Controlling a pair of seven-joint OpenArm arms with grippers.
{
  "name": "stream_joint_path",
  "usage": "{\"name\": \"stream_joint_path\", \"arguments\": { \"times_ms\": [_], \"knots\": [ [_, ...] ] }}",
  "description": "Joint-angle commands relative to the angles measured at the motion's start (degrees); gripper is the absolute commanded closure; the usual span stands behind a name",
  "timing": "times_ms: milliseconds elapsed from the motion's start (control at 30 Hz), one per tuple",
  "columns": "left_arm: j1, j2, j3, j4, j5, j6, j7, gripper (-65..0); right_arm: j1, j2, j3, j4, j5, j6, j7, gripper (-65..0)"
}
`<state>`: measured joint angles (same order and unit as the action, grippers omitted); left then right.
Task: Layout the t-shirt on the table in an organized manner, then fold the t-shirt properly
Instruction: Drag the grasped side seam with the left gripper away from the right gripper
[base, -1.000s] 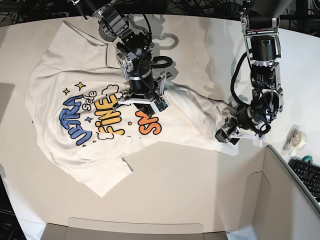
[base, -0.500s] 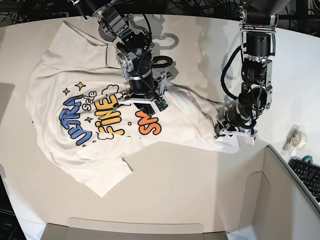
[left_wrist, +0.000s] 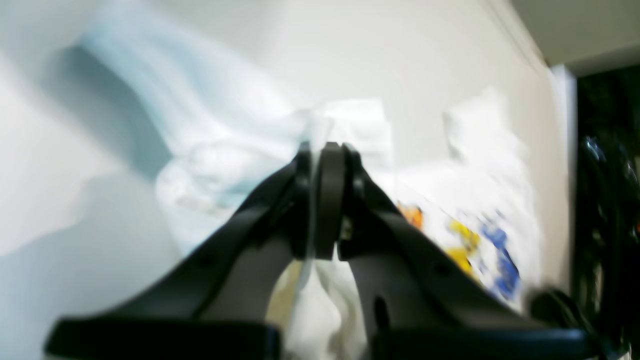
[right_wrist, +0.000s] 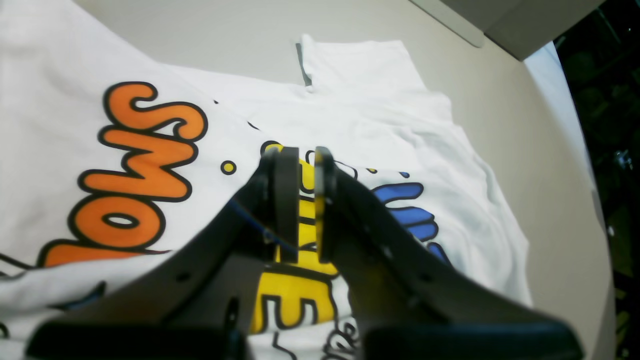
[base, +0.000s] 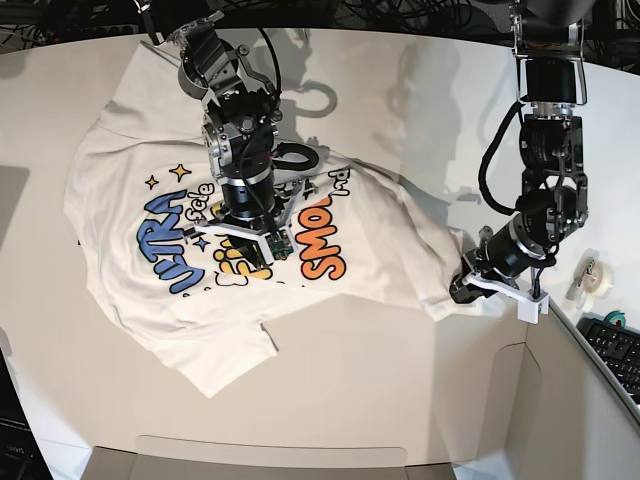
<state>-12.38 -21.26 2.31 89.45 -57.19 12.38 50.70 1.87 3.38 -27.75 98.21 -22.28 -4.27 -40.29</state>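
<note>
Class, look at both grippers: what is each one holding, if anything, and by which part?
The left gripper pinches the t-shirt at an edge of its bunched end. The right gripper hangs above the print, holding nothing.

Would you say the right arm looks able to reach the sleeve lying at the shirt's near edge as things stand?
Probably yes. The right pincer sits above the print on the t-shirt, and the sleeve lies flat and uncovered nearby on the table; nothing stands between them.

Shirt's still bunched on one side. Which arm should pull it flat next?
Probably the left. The left gripper is shut on the t-shirt at its bunched edge. The right gripper sits mid-print, holding nothing visible.
</note>
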Motion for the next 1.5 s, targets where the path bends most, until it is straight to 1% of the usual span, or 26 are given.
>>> {"name": "stream_joint_path", "arguments": {
  "times_ms": [0,67,167,233,300,400,567,733,900,1000,1067,1100,1233,1300,1367,1467],
  "knots": [
    [0.21,-0.68,-1.21,2.2,0.0,0.06,2.01,0.0,1.52,-0.43,-0.08,0.2,-0.44,-0.08,1.3,-5.3],
    [1.79,-0.68,-3.76,5.28,0.0,0.06,7.11,0.0,2.13,-1.57,-0.25,-1.64,-0.35,-0.08,1.48,-5.3],
    [3.28,-0.68,-6.66,7.56,0.27,0.06,11.76,0.0,3.27,-2.98,-0.25,-4.72,-0.35,0.01,1.74,-5.3],
    [3.37,-0.77,-7.27,7.56,0.35,0.06,13.17,0.0,3.71,-4.39,-0.25,-6.48,-0.35,0.1,1.74,-5.3],
    [3.28,-1.29,-7.27,7.39,1.23,0.06,13.61,0.0,4.33,-4.92,-0.34,-7.53,-0.35,0.1,1.74,-5.3],
    [3.28,-1.47,-7.1,7.47,3.43,0.06,13.61,0.0,4.42,-5.71,-0.34,-7.88,-0.35,0.1,1.83,-5.3],
    [3.28,-1.47,-7.1,7.47,6.86,-0.21,13.61,0.0,4.42,-5.71,-0.34,-7.88,-0.35,0.1,1.83,-5.3],
    [3.28,-1.29,-6.75,7.39,7.3,-0.29,13.61,-0.1,3.98,-5.44,-0.34,-7.8,-0.35,0.1,1.83,-5.3],
    [3.28,-1.29,-6.75,7.39,7.21,-0.38,13.17,-8.8,3.8,-5.44,-0.34,-7.88,-0.35,0.1,1.83,-5.3],
    [3.28,-1.21,-6.75,7.39,7.21,-0.38,13.08,-10.9,3.8,-5.35,-0.34,-7.88,-0.35,0.1,1.83,-5.3],
    [3.28,-1.21,-6.75,7.39,7.21,-0.38,13.08,-10.4,3.8,-5.35,-0.34,-7.88,-0.35,0.1,1.83,-5.3],
    [3.28,-1.21,-6.83,7.3,7.21,-0.38,13.0,-9.1,3.8,-5.35,-0.34,-7.88,-0.35,0.1,1.83,-5.3],
    [3.2,-1.21,-6.83,4.84,7.3,-0.38,12.91,-1.6,3.8,-5.35,-0.34,-7.88,-0.35,0.1,1.83,-5.3],
    [3.2,-1.21,-6.75,2.73,7.3,-0.38,11.59,-1.3,3.8,-5.35,-0.34,-7.88,-0.35,0.1,1.83,-5.3],
    [3.2,-1.21,-6.66,0.18,7.3,-0.47,9.21,-3.9,3.8,-5.35,-0.34,-7.8,-0.35,0.1,1.83,-5.3],
    [3.2,-1.21,-6.04,-4.04,7.3,-0.47,5.35,-10.3,3.71,-5.35,-0.34,-7.8,-0.35,0.1,1.83,-5.3]
  ]
}}
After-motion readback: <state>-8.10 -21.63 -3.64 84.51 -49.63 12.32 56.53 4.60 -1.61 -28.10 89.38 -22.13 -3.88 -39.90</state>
